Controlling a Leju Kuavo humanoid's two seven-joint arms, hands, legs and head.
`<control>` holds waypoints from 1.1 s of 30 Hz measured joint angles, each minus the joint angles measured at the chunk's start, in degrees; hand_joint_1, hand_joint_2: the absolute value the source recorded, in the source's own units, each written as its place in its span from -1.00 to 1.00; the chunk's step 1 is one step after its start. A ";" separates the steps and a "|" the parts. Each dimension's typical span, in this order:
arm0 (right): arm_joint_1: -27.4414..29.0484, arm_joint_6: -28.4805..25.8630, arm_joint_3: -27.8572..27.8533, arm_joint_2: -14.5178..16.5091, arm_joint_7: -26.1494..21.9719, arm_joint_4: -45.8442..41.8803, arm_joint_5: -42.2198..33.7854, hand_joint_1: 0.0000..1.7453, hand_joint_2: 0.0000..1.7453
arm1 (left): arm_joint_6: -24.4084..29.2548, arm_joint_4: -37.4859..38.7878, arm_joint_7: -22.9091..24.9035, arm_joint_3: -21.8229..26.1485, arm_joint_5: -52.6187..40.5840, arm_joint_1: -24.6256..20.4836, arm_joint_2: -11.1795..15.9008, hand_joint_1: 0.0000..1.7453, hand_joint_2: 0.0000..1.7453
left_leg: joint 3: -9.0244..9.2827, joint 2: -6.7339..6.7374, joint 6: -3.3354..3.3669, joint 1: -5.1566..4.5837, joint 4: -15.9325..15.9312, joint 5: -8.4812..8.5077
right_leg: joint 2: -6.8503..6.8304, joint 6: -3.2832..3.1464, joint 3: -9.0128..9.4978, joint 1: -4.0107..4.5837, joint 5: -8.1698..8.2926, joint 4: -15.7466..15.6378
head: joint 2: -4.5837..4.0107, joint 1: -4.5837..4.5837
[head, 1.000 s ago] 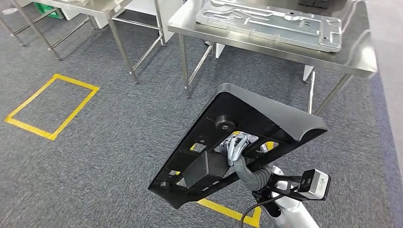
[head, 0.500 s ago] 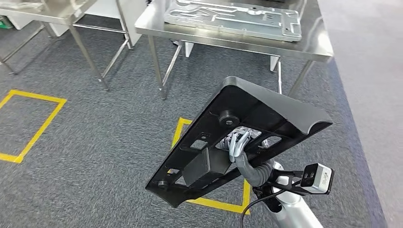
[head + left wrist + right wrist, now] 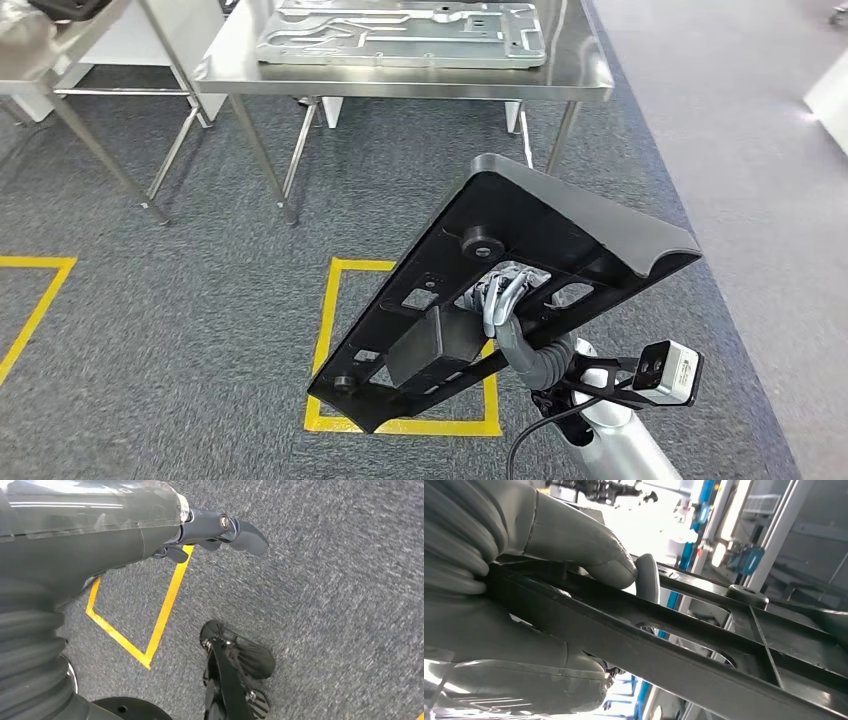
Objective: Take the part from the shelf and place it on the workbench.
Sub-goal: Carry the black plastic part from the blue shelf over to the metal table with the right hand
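Note:
A large flat black plastic part (image 3: 540, 240) with ribs and cut-outs is held up tilted in front of me by my right hand (image 3: 505, 300), whose fingers hook through an opening near its middle. Up close in the right wrist view, the grey thumb (image 3: 589, 545) presses on a rib of the part (image 3: 704, 655). The steel workbench (image 3: 580, 82) stands ahead at the top of the head view, beyond the part. My left hand (image 3: 215, 527) hangs over the carpet, fingers stretched out and holding nothing.
A silver stamped metal plate (image 3: 400, 30) lies on the workbench. A second steel table (image 3: 60, 75) stands to its left. A yellow taped square (image 3: 325, 340) marks the grey carpet under the part. Smooth grey floor (image 3: 740, 150) runs along the right.
The whole view has swung: the workbench and the yellow square now sit further left in the picture. The part stays in my right hand at the same tilt.

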 joint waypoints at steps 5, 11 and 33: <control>0.02 -0.55 0.26 -0.01 0.03 -0.02 0.00 1.00 1.00 | -0.27 0.00 0.01 -0.01 -0.07 0.05 0.05 -1.00 1.00 | 6.37 -3.94 1.01 0.04 -15.73 8.36 | 3.67 0.65 0.03 -0.11 -0.08 0.36 | 0.00 0.02; 0.23 -0.89 0.47 -0.22 -0.04 -0.15 0.51 1.00 1.00 | -0.77 0.00 -0.15 -0.02 -0.31 -0.20 -0.05 -1.00 1.00 | 7.05 -1.80 2.86 0.23 -18.06 9.27 | 1.09 2.41 -2.57 -0.09 -2.48 4.25 | 0.00 0.02; 4.11 -2.02 0.43 -0.40 -0.77 -2.98 3.93 1.00 1.00 | -2.10 -0.02 -1.40 -0.15 -1.14 0.18 0.23 -1.00 1.00 | 0.13 0.02 0.52 0.16 -6.52 7.18 | -1.39 0.05 3.64 -0.06 -3.20 -0.08 | 0.00 0.02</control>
